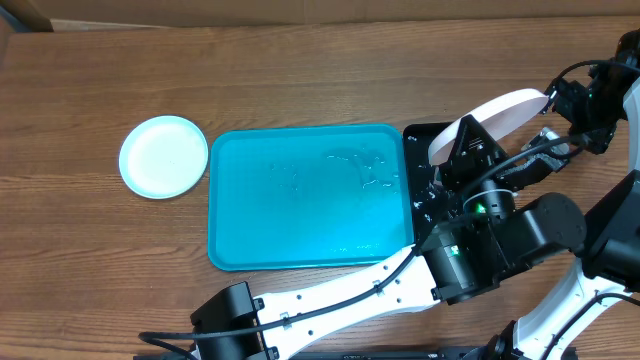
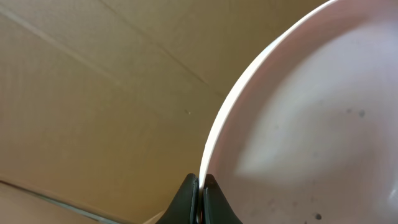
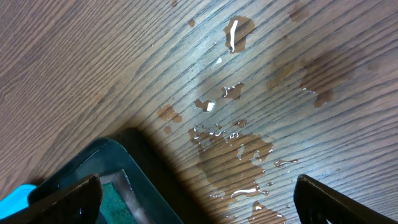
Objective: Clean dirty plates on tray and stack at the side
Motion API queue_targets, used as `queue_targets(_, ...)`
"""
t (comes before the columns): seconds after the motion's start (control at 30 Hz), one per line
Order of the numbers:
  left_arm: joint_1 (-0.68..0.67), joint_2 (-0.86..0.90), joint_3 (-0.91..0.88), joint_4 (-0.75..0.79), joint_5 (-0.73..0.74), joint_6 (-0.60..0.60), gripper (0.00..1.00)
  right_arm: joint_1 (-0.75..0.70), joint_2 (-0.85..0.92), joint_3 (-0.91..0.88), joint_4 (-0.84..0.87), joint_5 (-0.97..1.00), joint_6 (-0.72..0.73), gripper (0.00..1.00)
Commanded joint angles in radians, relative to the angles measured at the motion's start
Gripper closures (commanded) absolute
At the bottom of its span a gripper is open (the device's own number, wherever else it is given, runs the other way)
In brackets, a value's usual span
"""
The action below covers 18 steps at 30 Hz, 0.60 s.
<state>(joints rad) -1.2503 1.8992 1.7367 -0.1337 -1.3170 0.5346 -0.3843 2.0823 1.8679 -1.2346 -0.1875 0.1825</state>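
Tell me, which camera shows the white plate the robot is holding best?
The left wrist view: the white plate fills its right side, rim pinched in the left gripper, dark specks visible. Overhead shows it tilted and partly hidden by the arm. The right wrist view misses it.

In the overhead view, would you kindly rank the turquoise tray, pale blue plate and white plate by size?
1. turquoise tray
2. pale blue plate and white plate, unranked: the white one is tilted and partly hidden.
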Motion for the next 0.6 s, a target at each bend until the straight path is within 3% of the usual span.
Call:
queue_targets(0.0, -0.002, -0.004, 0.021, 0.006, -0.032, -0.021, 0.96, 0.003, -0.010, 0.001, 0.003, -0.007, 0.001, 0.00)
queue_targets(0.13, 0.014, -0.004, 0.012, -0.071, -0.004, -0.193, 0.96, 0.003, -0.010, 0.001, 0.003, -0.007, 0.001, 0.00)
queue_targets(0.23, 0.038, -0.004, 0.002, -0.275, 0.140, -0.438, 0.96, 0.003, -0.010, 0.001, 0.003, -0.007, 0.001, 0.00)
queue_targets(0.4, 0.140, 0.016, -0.003, -0.565, 0.668, -0.808, 0.96, 0.003, -0.010, 0.001, 0.004, -0.007, 0.001, 0.00)
queue_targets(0.57, 0.323, 0.070, -0.003, -0.615, 1.298, -0.864, 0.96, 0.003, -0.010, 0.001, 0.003, -0.007, 0.001, 0.00)
